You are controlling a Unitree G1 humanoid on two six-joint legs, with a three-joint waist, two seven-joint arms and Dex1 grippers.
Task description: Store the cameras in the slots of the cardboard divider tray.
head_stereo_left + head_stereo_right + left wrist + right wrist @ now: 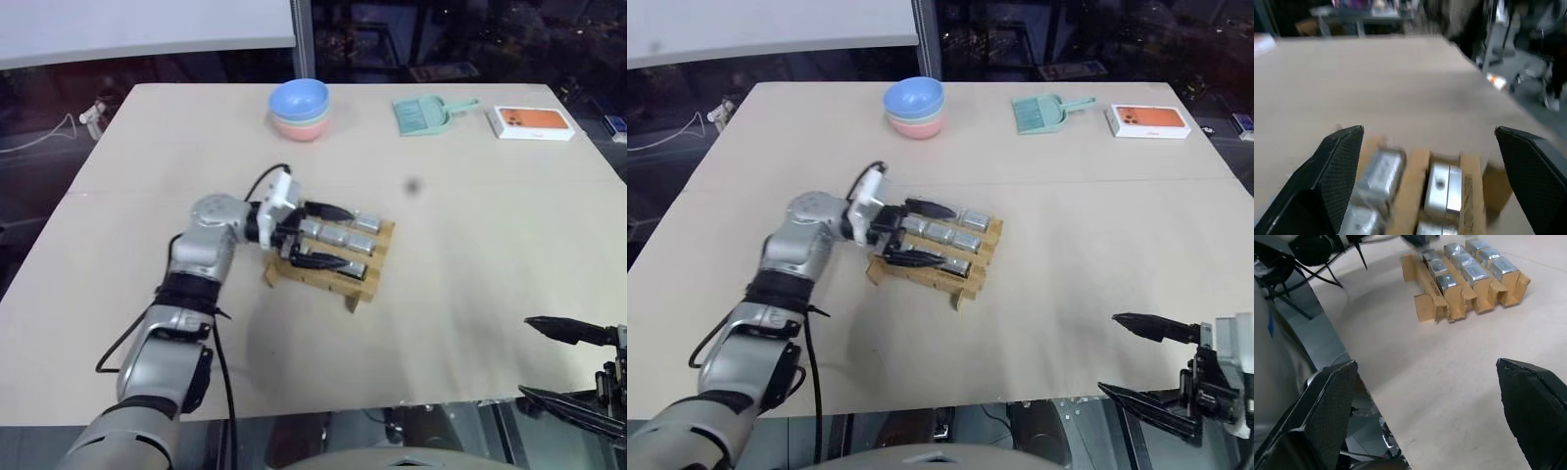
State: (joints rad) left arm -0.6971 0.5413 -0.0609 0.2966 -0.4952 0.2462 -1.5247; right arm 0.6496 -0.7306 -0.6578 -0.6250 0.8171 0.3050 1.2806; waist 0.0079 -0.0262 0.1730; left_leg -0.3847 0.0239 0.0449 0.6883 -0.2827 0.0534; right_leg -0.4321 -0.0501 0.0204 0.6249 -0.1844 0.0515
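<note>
The cardboard divider tray (369, 286) lies mid-table, a tan grid with several silver-grey cameras (361, 243) sitting in its slots. My left gripper (345, 238) reaches in from the left and stands open. One of its black fingers is over the tray's far rows and the other over its near row, gripping nothing. In the left wrist view the cameras (1441, 183) rest in the cardboard (1413, 176) just below the spread fingers (1337, 166). My right gripper (524, 357) is open and empty by the table's front right edge, well apart from the tray (1425, 281).
Stacked bowls (300, 106), blue on top, stand at the back centre. A teal dustpan-like tray (423, 113) and a white-and-orange flat box (532, 121) lie at the back right. A small dark spot (412, 185) in the left eye view is a smudge on the lens.
</note>
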